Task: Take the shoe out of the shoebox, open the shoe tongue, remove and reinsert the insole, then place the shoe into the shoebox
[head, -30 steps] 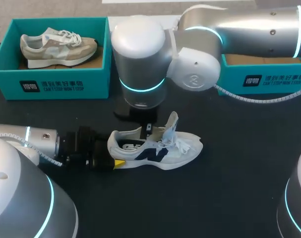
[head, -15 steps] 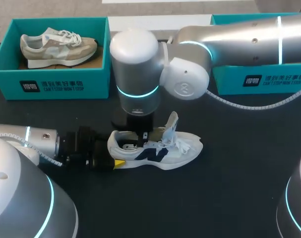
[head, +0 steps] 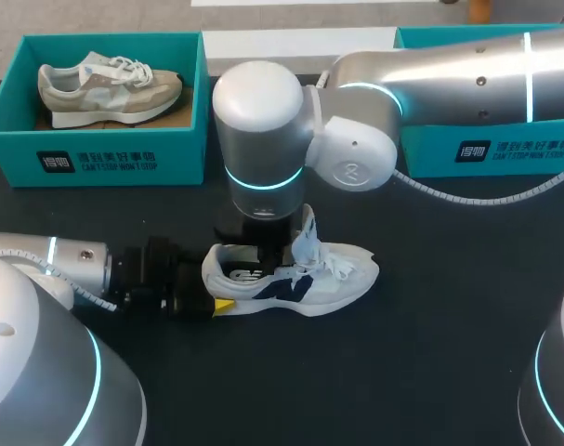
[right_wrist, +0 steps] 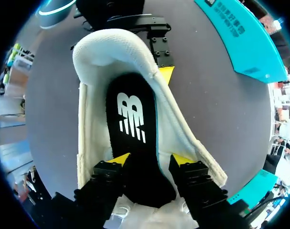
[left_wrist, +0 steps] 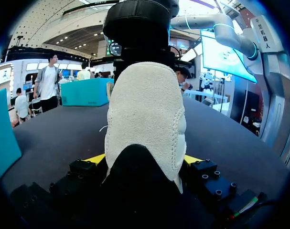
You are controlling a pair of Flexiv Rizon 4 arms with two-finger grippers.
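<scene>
With the shoe (head: 291, 279) standing on the desk (head: 430, 353), its heel clamped between the left fingers (left_wrist: 94, 159), and the right fingers (right_wrist: 117, 160) apart astride the insole (right_wrist: 133, 119), a shallow pinch may slip or drag the shoe loose.

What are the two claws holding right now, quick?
Left claw: closed on the shoe at its heel.
Right claw: inside the shoe, over the insole; grip cannot be told.
</scene>
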